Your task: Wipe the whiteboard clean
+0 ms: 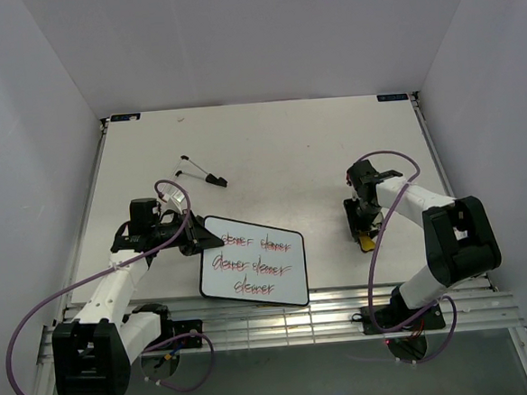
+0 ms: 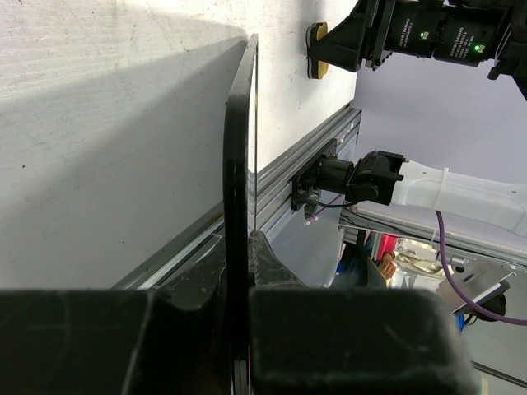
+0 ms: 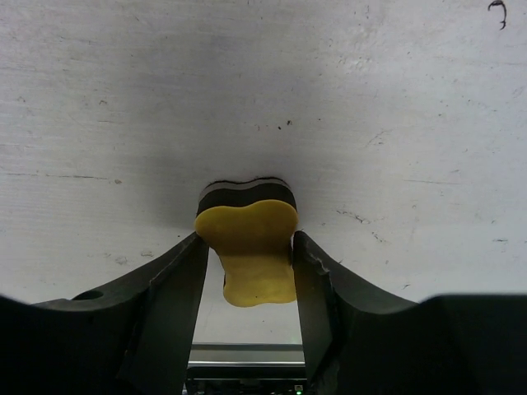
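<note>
Red-and-black handwriting in three rows covers the whiteboard (image 1: 252,260), which is held up slightly askew above the table (image 1: 287,142) near the front edge, between the two arms. The left gripper (image 1: 193,231) is clamped on the board's left rim. To the right, well apart from the board, the right gripper (image 1: 364,231) has a finger either side of a yellow eraser (image 3: 251,247); whether they press it I cannot tell. A black marker (image 1: 206,173) lies farther back.

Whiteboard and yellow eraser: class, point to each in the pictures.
whiteboard (image 1: 253,269): top external view, middle of its written face.
yellow eraser (image 3: 251,251): right wrist view, middle of its yellow face.
</note>
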You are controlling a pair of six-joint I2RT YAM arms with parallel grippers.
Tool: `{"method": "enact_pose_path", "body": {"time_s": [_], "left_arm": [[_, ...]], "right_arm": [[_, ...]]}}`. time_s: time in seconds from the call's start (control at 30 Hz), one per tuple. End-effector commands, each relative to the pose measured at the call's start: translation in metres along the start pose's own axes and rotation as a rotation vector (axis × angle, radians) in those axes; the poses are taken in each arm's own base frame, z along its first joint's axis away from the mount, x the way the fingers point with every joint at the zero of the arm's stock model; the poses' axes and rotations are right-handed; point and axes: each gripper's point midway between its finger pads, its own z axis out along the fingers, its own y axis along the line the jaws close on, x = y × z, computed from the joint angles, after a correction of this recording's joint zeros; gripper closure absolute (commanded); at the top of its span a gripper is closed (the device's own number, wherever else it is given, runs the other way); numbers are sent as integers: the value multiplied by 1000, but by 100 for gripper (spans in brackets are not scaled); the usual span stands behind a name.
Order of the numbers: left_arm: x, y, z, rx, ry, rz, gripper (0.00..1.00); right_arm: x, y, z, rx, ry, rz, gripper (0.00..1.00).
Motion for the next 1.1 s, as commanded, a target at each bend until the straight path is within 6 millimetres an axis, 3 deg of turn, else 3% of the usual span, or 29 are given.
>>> {"method": "enact_pose_path", "body": {"time_s": [0.0, 0.37, 0.5, 0.63, 0.73, 0.83, 0.87, 0.97, 1.0, 1.03, 1.07], "left_arm": [[-4, -16, -4, 61, -13, 76, 100], [-5, -15, -4, 56, -14, 74, 100], [-6, -13, -4, 46, -24, 73, 100], [-10, -16, -6, 36, -51, 95, 100], [-14, -16, -7, 22, -69, 103, 100], [-15, -16, -6, 24, -66, 108, 100], [-16, -17, -7, 25, -66, 114, 100], [-19, -19, -7, 26, -68, 133, 100], [-20, -23, -8, 37, -67, 150, 100], [-19, -26, -9, 51, -65, 162, 100], [-20, -32, -12, 63, -76, 196, 100]], "right_arm": [[-5, 0, -4, 0, -11, -5, 49], [-14, 3, -19, -28, -89, -14, 63], [-20, 13, -32, -95, -151, -12, 67], [-27, 35, -58, -194, -252, -33, 69], [-32, 66, -83, -292, -342, -87, 71], [-36, 115, -117, -448, -469, -154, 71], [-38, 141, -131, -517, -532, -208, 71], [-24, 190, -160, -688, -589, -273, 71], [-28, 208, -173, -748, -638, -298, 72], [-16, 229, -181, -798, -637, -353, 72], [-19, 239, -190, -802, -671, -356, 73]]}}
